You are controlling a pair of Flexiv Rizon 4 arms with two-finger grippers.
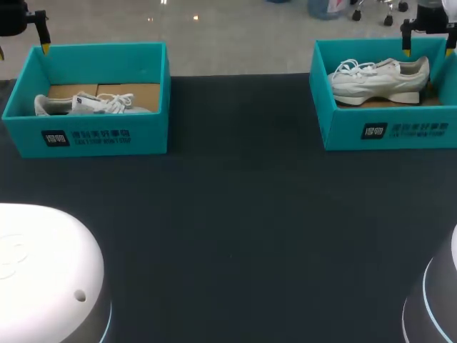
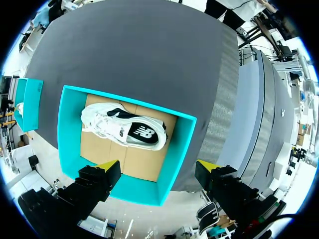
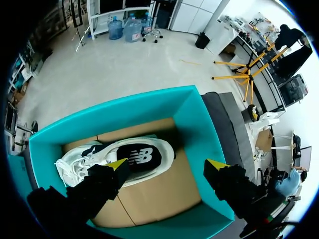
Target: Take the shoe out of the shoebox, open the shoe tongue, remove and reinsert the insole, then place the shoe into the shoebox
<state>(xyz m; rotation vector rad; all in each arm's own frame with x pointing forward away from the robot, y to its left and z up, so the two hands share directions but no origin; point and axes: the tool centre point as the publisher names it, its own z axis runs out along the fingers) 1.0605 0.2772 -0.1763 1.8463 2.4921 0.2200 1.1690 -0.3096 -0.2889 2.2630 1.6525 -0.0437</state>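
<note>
Two teal shoeboxes stand at the back of the dark table. The left shoebox point(image 1: 93, 136) holds a white shoe point(image 1: 93, 104) lying flat; the right shoebox point(image 1: 400, 128) holds a white shoe point(image 1: 378, 80) upright on its sole. My left gripper point(image 1: 23, 48) hovers open over the left box's back corner. In the left wrist view that shoe point(image 2: 124, 128) lies on the cardboard floor of the box point(image 2: 67, 124), ahead of the open gripper point(image 2: 158, 167). My right gripper point(image 1: 428, 50) hangs open above the right box point(image 3: 199, 124), with its shoe point(image 3: 119, 155) ahead of the gripper point(image 3: 167, 164).
The dark table point(image 1: 235, 214) stretches wide between and in front of the boxes. White robot bases sit at the front left point(image 1: 43, 271) and front right point(image 1: 435, 300). In the left wrist view the other teal box point(image 2: 30, 99) shows far off.
</note>
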